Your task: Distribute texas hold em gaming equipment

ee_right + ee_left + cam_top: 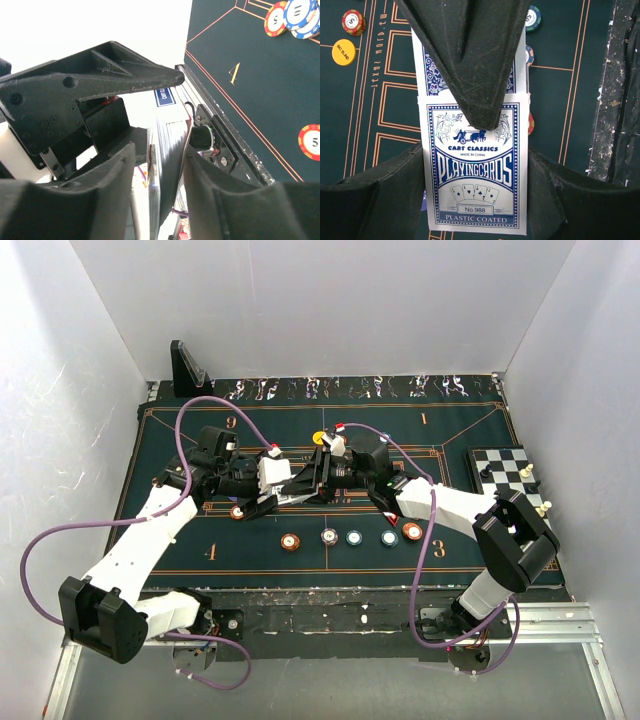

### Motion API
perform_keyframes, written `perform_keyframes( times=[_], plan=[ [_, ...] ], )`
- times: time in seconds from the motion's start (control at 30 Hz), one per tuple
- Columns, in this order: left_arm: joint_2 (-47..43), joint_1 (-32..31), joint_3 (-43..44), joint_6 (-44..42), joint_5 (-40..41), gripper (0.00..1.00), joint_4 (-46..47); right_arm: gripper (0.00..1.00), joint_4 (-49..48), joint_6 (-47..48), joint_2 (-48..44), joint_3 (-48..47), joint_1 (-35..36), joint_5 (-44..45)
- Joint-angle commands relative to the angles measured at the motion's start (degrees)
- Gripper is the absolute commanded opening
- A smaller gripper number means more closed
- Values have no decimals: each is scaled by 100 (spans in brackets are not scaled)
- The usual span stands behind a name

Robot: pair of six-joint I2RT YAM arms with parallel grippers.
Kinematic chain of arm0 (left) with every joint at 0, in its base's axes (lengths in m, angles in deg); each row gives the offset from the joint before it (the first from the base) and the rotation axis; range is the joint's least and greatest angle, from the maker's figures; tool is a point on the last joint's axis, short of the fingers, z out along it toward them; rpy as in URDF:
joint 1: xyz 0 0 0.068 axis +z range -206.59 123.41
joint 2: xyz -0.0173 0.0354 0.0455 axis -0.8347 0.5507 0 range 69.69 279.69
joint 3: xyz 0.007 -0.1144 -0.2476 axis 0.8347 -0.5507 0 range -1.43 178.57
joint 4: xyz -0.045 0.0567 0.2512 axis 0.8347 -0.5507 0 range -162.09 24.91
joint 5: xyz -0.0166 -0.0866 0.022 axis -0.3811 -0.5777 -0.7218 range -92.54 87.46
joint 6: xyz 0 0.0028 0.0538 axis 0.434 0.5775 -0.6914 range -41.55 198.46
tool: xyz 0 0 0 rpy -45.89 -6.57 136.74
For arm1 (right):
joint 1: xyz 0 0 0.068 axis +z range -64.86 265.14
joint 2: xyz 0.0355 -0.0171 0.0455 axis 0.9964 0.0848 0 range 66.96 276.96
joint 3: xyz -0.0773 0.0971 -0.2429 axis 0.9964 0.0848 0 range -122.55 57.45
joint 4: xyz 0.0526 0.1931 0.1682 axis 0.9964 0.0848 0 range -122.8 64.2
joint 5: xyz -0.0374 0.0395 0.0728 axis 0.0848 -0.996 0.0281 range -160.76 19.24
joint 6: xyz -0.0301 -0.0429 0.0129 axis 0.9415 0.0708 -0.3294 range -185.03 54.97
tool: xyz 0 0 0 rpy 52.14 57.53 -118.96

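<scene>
Roughly midway, by my read: chips are out on the mat, cards are not. Top view: five chips in a row at 6 o'clock from the grippers, an orange chip at 8 o'clock, a yellow chip at 12 o'clock. No loose card shows on the mat. Both arms meet over mat centre. The left gripper clamps the box by its long edges, fingers flush to both sides, jaws wide on it. The box looks lifted off the mat, held between the two grippers. In the left wrist view the cards stick partway out of the box's 12 o'clock end. The right gripper straddles that stack across its faces, one finger lying over the printed front. Its jaws stand fairly narrow around the stack, but I cannot tell whether the pads press or only flank it. The chessboard at 3 o'clock and the stand at 11 o'clock are not part of this job. Left to do, as I judge it: get the cards free of the box, put the box aside, deal cards to the numbered seats. Chip counts per seat may also need evening out, which I can't confirm from here.
</scene>
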Motion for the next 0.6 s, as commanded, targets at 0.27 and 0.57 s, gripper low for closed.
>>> perform_keyframes(
  times=[0.27,0.57],
  plan=[
    [-328,-28,-105,-13,-43,21,-14,62,411,484,-409,-215,-87,106],
    [-345,-28,-87,-268,18,21,-268,57,1044,888,-401,-443,-193,212]
  ],
)
